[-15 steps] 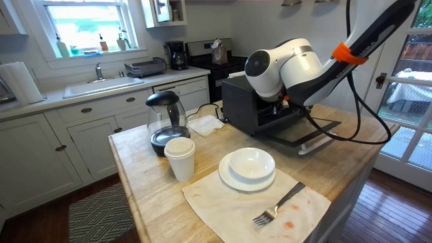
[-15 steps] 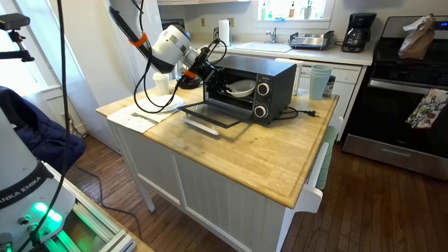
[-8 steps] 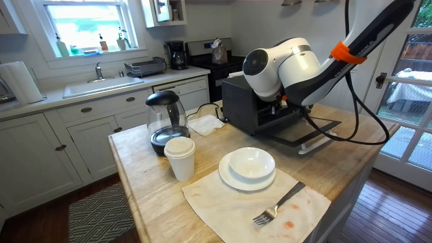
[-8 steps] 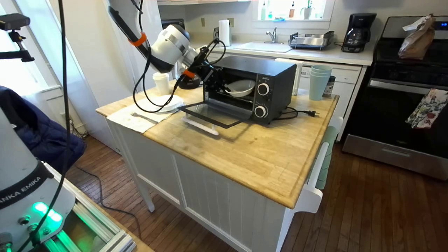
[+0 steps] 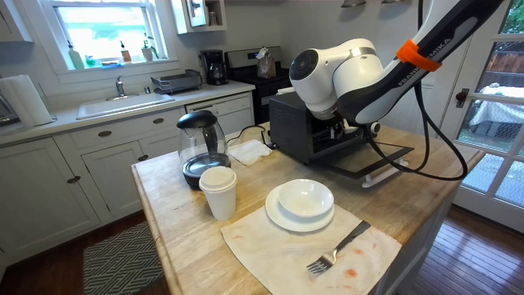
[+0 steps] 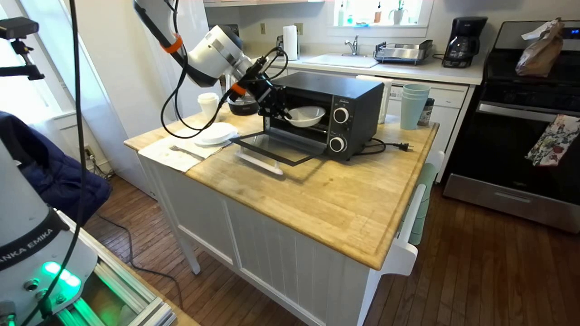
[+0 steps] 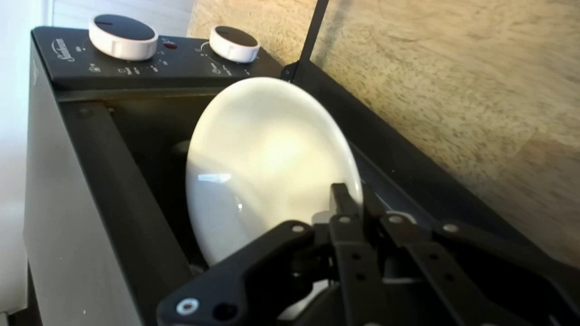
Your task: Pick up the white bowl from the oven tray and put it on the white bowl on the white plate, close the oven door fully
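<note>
Bright window (image 5: 102,35), dark wooden floor (image 6: 494,267)

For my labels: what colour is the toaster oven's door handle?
White; the handle shows best in an exterior view.

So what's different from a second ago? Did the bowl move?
Yes! The gripper, shut on the rim of the white bowl, pulled back a bit, bringing it toward the open front of the oven. It was already at the rim, so I see no new grab or letting go. The oven door, other bowl, white plate, fork and cup stayed put.
</note>
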Tool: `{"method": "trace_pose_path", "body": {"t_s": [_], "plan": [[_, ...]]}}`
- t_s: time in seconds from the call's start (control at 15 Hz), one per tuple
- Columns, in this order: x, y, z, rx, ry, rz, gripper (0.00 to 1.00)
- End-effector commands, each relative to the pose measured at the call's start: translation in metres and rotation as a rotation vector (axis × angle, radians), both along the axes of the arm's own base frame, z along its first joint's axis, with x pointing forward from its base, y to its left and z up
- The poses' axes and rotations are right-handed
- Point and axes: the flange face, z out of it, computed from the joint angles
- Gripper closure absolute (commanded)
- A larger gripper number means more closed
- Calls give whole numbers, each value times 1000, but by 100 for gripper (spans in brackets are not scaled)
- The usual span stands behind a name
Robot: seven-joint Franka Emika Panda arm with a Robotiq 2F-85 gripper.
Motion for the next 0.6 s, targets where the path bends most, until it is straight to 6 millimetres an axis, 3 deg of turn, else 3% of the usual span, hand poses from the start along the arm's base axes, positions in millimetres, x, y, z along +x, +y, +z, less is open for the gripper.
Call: {"method": "trace_pose_path", "body": {"t_s": [0.0,0.53], "plan": [[-8,2,17,41,52,-41,98],[-24,19,25,82,83,-166,98]]}}
